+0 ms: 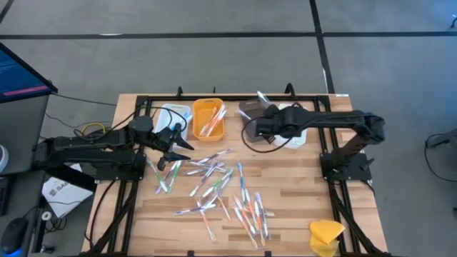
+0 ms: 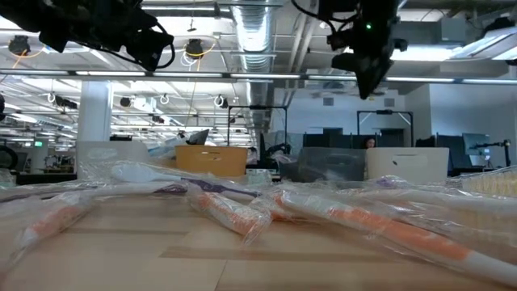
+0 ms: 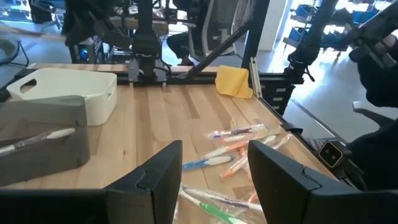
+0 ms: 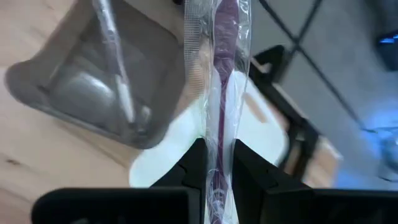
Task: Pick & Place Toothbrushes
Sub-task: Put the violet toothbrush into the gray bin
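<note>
Gripping a wrapped purple brush (image 4: 221, 93) between its closed fingers, the right pincer (image 4: 217, 163) hangs above the far side of the worktop (image 1: 300, 193). In the right wrist view the brush stands along the line of the fingers, its clear wrapper reaching past them. Below it lie a grey tray (image 4: 93, 81) holding one white brush (image 4: 115, 68), and beside that a white tray (image 4: 261, 134). In the high view the right pincer (image 1: 258, 123) sits over these two trays at the far right.

The left pincer (image 3: 214, 168) stands partly open, fingers apart, with nothing between them. In the high view the left pincer (image 1: 178, 143) is over the left part of the worktop, near a white tray (image 1: 171, 114) and just beside an orange tray (image 1: 207, 120) that holds several brushes.

The loose toothbrushes (image 1: 221, 189) lie scattered across the middle and near part of the worktop, many crossing one another, with blue, green, orange and white handles in clear wrappers. A yellow lump (image 1: 326, 234) rests at the near right corner, well apart from the pile.
</note>
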`<action>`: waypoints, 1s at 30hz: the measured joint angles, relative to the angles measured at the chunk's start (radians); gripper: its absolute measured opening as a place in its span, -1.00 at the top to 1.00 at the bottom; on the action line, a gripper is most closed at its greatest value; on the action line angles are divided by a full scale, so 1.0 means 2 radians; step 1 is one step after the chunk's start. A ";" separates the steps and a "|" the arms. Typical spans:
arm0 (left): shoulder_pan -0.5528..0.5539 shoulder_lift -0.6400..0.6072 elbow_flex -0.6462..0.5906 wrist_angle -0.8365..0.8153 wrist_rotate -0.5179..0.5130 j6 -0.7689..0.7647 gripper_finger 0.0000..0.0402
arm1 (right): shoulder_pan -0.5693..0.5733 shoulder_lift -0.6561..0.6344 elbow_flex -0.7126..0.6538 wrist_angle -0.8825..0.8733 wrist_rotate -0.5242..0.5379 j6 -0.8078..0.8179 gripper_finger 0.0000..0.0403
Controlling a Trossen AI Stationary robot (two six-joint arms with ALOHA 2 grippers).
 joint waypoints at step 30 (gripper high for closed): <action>0.000 0.000 0.000 0.021 0.000 -0.005 0.12 | -0.104 0.093 -0.084 0.283 -0.181 -0.140 0.80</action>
